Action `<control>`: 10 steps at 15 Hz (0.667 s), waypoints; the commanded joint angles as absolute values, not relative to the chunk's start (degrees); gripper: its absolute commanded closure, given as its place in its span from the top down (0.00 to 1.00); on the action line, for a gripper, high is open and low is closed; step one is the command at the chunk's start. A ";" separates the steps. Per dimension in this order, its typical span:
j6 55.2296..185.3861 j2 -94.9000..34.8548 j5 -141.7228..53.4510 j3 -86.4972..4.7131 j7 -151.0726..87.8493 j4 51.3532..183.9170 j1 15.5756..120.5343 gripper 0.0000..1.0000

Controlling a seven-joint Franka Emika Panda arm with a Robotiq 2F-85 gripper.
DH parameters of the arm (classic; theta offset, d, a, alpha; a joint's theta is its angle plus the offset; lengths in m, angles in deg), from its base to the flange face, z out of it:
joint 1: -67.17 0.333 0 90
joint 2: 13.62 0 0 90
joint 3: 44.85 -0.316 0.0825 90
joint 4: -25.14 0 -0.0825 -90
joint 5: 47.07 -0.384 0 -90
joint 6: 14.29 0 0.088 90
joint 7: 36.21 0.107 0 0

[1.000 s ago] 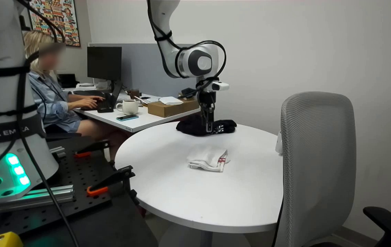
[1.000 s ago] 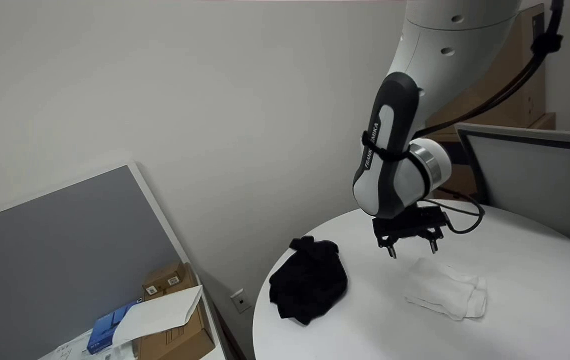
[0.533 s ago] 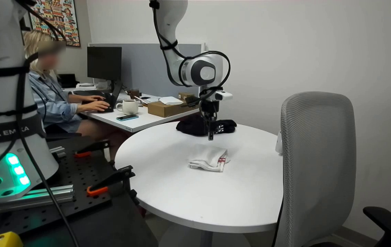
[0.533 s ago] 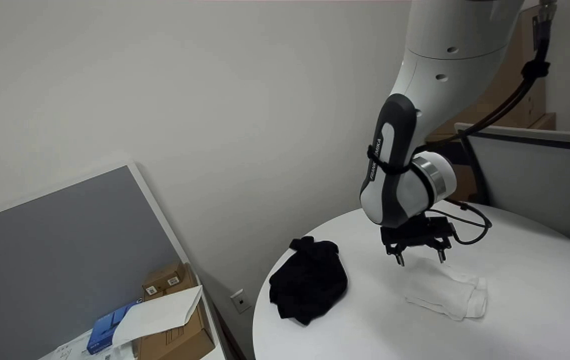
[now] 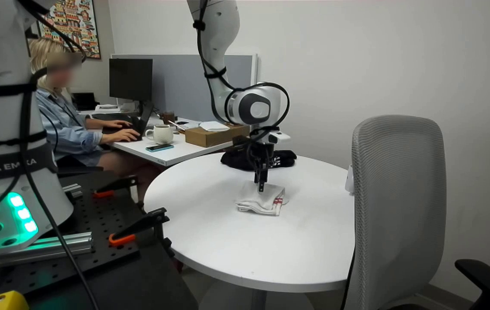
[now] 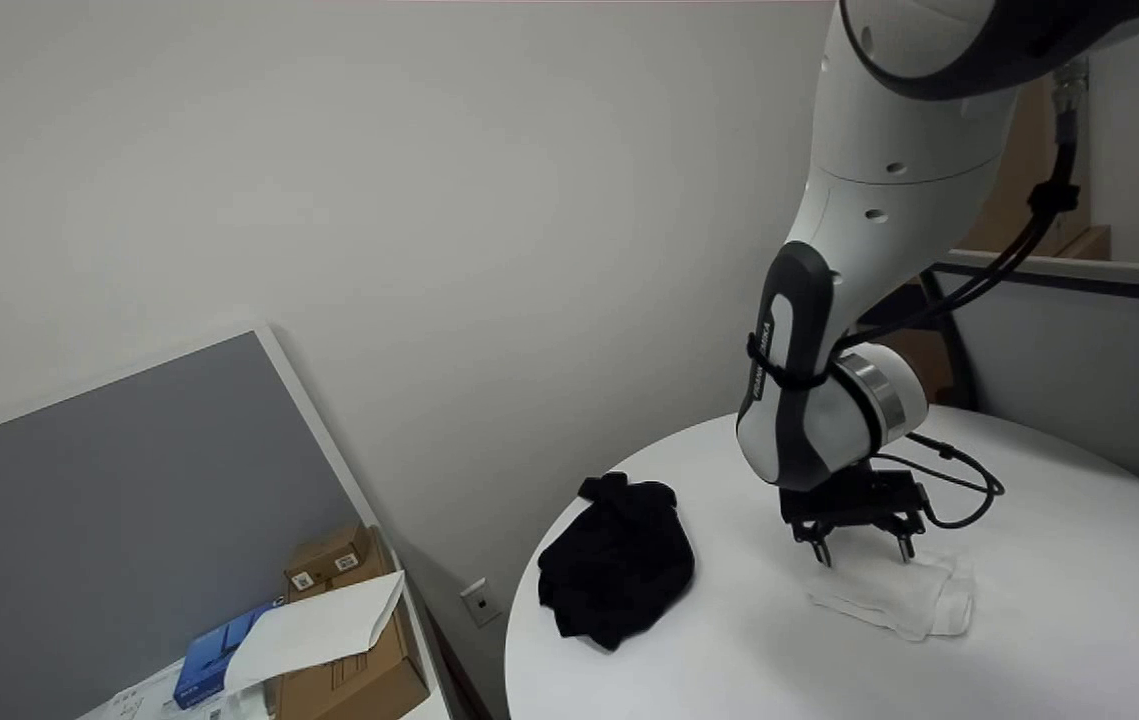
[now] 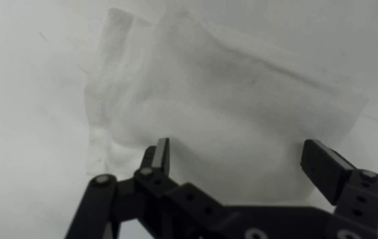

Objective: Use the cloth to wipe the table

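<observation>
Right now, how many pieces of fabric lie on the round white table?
2: the folded white cloth with red stripes, below the black pincer, and the crumpled black fabric, near the edge of the table. The black fabric's folds might hide more.

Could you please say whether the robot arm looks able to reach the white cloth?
Probably yes: the open gripper hangs over the cloth, nothing visible between them, and the black fabric lies apart.

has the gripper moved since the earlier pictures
Yes: in an exterior view, the gripper has moved down and to the picture's right relative to the black fabric, toward the white cloth.
</observation>
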State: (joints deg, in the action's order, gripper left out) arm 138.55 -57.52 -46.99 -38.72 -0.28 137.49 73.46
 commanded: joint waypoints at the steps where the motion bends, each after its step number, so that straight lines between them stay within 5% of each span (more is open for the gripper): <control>1: 139.40 -59.76 -49.61 -38.32 -1.88 135.88 73.72 0.87; 2: 139.42 -59.95 -49.91 -38.37 -1.88 135.86 73.72 0.74; 10: 139.97 -60.01 -49.97 -38.35 -2.14 136.52 74.29 0.13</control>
